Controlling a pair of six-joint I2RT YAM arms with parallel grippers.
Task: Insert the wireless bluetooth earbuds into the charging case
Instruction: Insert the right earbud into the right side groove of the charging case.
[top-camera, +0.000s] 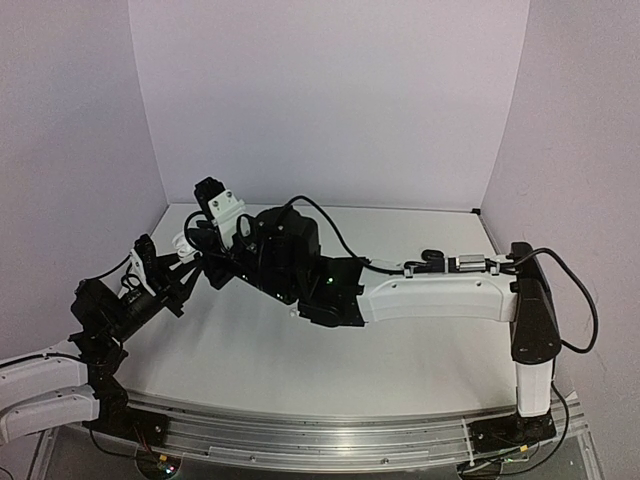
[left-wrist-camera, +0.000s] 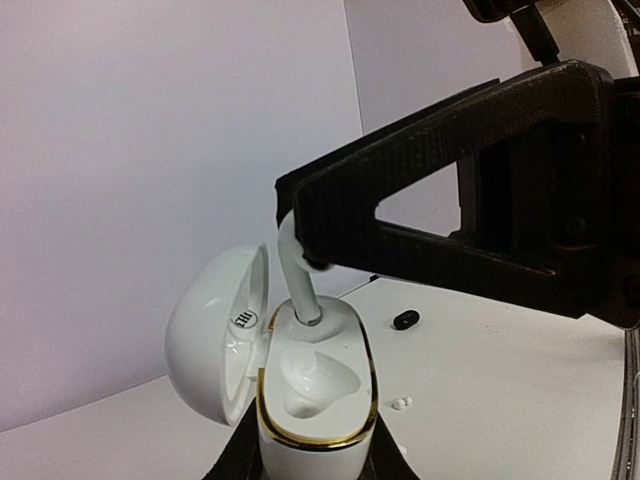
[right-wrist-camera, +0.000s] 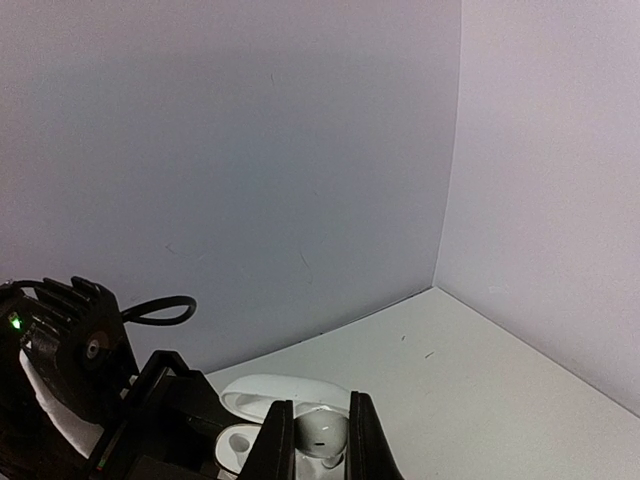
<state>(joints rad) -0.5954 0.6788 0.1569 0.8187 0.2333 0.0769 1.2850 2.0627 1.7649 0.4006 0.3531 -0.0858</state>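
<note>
Right gripper (right-wrist-camera: 322, 438), mine, pinches a white earbud (left-wrist-camera: 298, 275), its stem tip at the mouth of the far socket in the open charging case (left-wrist-camera: 320, 405), which my left gripper (left-wrist-camera: 312, 470) clamps. Insertion step; next I judge: press straight down, then release.

The right arm (top-camera: 430, 298) rises from its base at the table's (top-camera: 250, 350) near right corner, bends at the elbow and holds its white forearm level, pointing left across the table, with the wrist turned toward the far left corner. Its right gripper (top-camera: 203, 238) pinches a white earbud (left-wrist-camera: 300, 280) by the head. The left arm (top-camera: 50, 395) angles up from the near left corner. The left gripper (top-camera: 182, 270), clamped on the open charging case (left-wrist-camera: 315, 410), sits just under the right one.
</note>
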